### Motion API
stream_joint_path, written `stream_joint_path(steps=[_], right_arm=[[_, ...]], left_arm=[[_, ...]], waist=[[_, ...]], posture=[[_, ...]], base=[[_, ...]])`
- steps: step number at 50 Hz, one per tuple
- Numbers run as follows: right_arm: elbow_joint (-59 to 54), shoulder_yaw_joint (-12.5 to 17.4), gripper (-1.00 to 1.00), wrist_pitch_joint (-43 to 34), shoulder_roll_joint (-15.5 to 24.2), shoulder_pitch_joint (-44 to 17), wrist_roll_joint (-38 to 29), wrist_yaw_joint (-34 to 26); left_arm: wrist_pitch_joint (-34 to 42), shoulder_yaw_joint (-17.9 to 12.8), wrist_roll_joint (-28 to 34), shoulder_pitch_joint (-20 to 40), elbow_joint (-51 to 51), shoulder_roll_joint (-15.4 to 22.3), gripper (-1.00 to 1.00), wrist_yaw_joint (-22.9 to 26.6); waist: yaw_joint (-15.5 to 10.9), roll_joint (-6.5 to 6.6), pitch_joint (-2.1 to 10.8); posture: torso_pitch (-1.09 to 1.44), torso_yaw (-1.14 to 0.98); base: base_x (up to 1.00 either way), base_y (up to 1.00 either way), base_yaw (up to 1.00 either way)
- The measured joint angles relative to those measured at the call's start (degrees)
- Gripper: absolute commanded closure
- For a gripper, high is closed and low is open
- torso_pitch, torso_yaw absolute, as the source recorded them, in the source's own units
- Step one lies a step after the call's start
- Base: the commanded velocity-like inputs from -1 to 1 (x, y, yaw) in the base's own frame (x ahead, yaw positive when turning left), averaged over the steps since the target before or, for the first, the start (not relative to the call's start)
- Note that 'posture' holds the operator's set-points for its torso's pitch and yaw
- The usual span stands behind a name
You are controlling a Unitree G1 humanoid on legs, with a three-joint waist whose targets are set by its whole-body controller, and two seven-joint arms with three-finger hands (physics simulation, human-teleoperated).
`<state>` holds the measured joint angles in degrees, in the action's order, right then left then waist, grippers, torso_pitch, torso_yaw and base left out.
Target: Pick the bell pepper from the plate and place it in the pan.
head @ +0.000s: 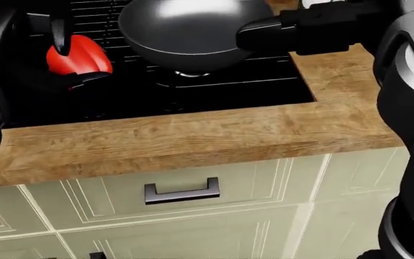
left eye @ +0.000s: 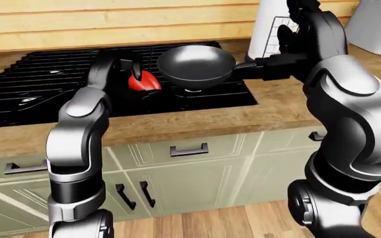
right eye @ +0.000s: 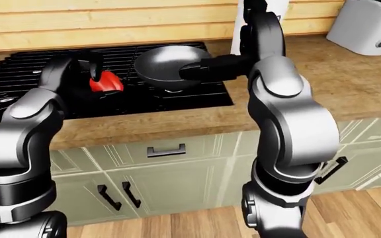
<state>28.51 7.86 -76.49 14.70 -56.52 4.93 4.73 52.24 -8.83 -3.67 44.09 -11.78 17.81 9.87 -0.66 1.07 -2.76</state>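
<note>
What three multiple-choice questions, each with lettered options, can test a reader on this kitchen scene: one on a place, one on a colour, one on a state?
1. In the left-eye view, where is the pepper relative to the pan?
A. left of it
B. inside it
C. right of it

2. What colour is the pepper?
A. green
B. yellow
C. red

3. What is the left hand doing?
A. hanging empty
B. holding the pepper
C. holding a drawer handle

Answers:
1 A: the pepper shows left of the pan, over the stove.
2 C: it is bright red.
3 B: dark fingers close round the pepper.
</note>
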Motion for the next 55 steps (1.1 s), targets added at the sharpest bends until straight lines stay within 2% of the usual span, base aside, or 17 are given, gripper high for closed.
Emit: stream_joint_path(steps=[2,4,6,9,11,13,15,16,18,20,22,24,30,47,50,55], right_arm=[[-0.2,-0.1,-1.00,0.1,0.0,0.1,0.0,-0.1],[-0.2,-0.3,-1.00,0.2,0.0,-0.1,0.0,-0.2],[0.1,-0.7,-1.00,0.1,-0.5,0.3,0.1,-0.3],[-0.3,-1.5,-1.00,-0.6,-0.7,0.4,0.6,-0.8],[-0.3,-1.2,-1.00,-0.6,-0.6,-0.1,0.6,-0.8],[0.2,-0.8,-1.00,-0.2,-0.6,-0.4,0.3,-0.7],[0.8,-0.6,-1.00,0.5,-0.4,-1.0,0.1,-0.5],[1.0,-0.4,-1.00,0.9,-0.3,-1.1,0.0,-0.5],[0.9,0.0,-1.00,1.1,-0.2,0.0,-0.2,-0.3],[0.0,0.3,-1.00,0.2,-0.3,0.6,-0.5,-0.1],[-0.3,0.4,-1.00,-0.2,-0.5,0.4,-0.6,0.0],[0.4,0.4,-1.00,0.1,-1.1,0.7,-0.2,0.0],[1.4,-0.2,-1.00,2.5,-0.8,0.4,1.2,-0.2],[1.9,-0.2,-1.00,2.7,-0.2,0.3,2.6,0.5],[1.3,-0.5,-1.00,2.6,-0.3,0.7,2.6,0.5],[2.4,-0.8,-1.00,3.0,-0.2,0.3,2.6,0.2]], left_arm=[[-0.2,-0.3,0.1,0.0,-0.5,0.1,1.00,-0.2],[-0.5,-0.4,0.2,-0.2,-0.9,0.1,1.00,-0.4],[-0.6,-0.8,0.2,-0.9,-1.0,0.2,1.00,-0.6],[0.2,-1.1,0.6,-1.7,0.2,0.2,1.00,-0.8],[0.4,-1.0,0.7,-1.5,0.4,0.3,1.00,-0.9],[0.3,-1.0,0.5,-1.3,-0.3,0.3,1.00,-0.9],[-0.2,-1.1,0.3,-0.6,-1.1,0.4,1.00,-0.8],[-0.6,-1.0,0.2,-0.2,-1.4,0.4,1.00,-0.8],[-1.2,-0.4,-0.1,-1.1,-2.0,-0.3,1.00,-0.7],[-0.6,0.5,-0.6,-1.6,-0.9,-0.5,1.00,-0.2],[0.1,0.7,-0.8,-1.6,-0.2,-0.4,1.00,-0.1],[0.1,0.2,-0.8,-1.6,-0.1,-0.1,1.00,-0.2],[-0.1,-0.9,-0.3,-0.7,-0.5,0.5,1.00,-0.8],[1.6,-1.0,-1.2,1.5,-2.1,1.1,1.00,-1.5],[2.1,-0.9,-1.3,0.8,-1.7,1.1,1.00,-1.6],[1.9,-1.4,-1.3,0.9,-2.6,1.3,1.00,-1.9]], waist=[[0.0,1.10,0.07],[0.1,2.86,0.36],[-0.5,1.96,0.16],[-0.3,2.22,0.76],[-0.1,1.35,1.04],[-0.1,-0.08,0.88],[-0.8,-2.12,-0.11],[-0.9,-3.44,-0.10],[-0.1,-1.79,-1.36],[0.2,-0.49,-1.47],[0.4,1.30,-1.04],[0.5,0.78,-1.16],[0.3,-0.42,-0.23],[0.3,-0.84,-0.35],[0.3,-0.71,0.24],[0.3,-1.43,0.15]], posture=[[0.00,0.00],[0.00,0.00],[0.00,0.00],[0.00,0.00],[0.00,0.00],[0.00,0.00],[0.00,0.00],[0.00,0.00],[0.00,0.00],[0.00,0.00],[0.00,0.00],[0.00,0.00],[0.00,0.00],[0.00,0.00],[0.00,0.00],[0.00,0.00]], base=[[0.00,-0.25,0.00],[0.00,-0.25,0.00],[0.00,-0.26,0.00],[0.00,-0.25,0.00],[0.00,-0.25,0.00],[0.00,-0.12,0.00],[0.00,0.00,0.00],[0.00,0.00,0.00],[0.00,0.00,0.00],[0.00,0.00,0.00],[0.00,0.00,0.00],[0.00,0.00,0.00],[0.00,0.00,0.00],[0.03,0.00,0.00],[0.09,0.00,0.00],[0.19,0.00,0.00]])
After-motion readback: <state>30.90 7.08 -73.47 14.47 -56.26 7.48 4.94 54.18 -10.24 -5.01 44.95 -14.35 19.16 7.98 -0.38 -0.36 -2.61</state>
